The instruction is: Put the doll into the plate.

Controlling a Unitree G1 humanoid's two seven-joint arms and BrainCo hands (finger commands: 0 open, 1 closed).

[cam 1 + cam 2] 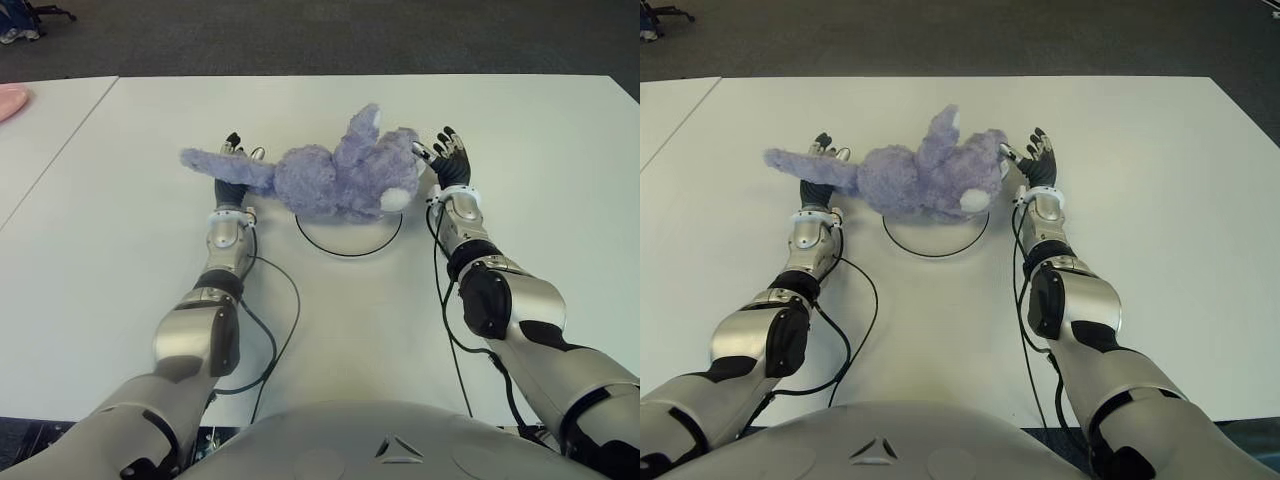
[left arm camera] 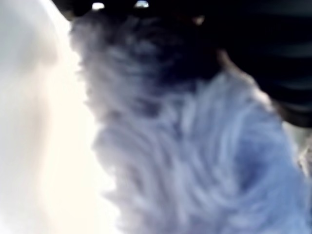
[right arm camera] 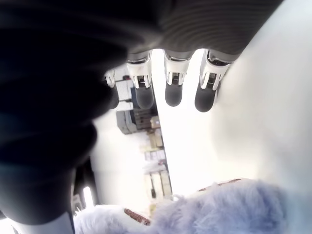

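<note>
Doll [image 1: 335, 180] over far rim of plate [image 1: 348, 245], mid-counter [image 1: 520, 150]. My left robot hand [image 1: 232, 165] under its limb, grip unclear; my right robot hand [image 1: 445, 155] released, flanking head to steady.

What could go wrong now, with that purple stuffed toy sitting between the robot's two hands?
1. The doll covers only the far half of the plate, so it may end up half outside.
2. Its long limb lies over the left hand; pulling that hand away might drag the doll off.
3. The right hand is open beside the head, so it probably gives little steadying.
</note>
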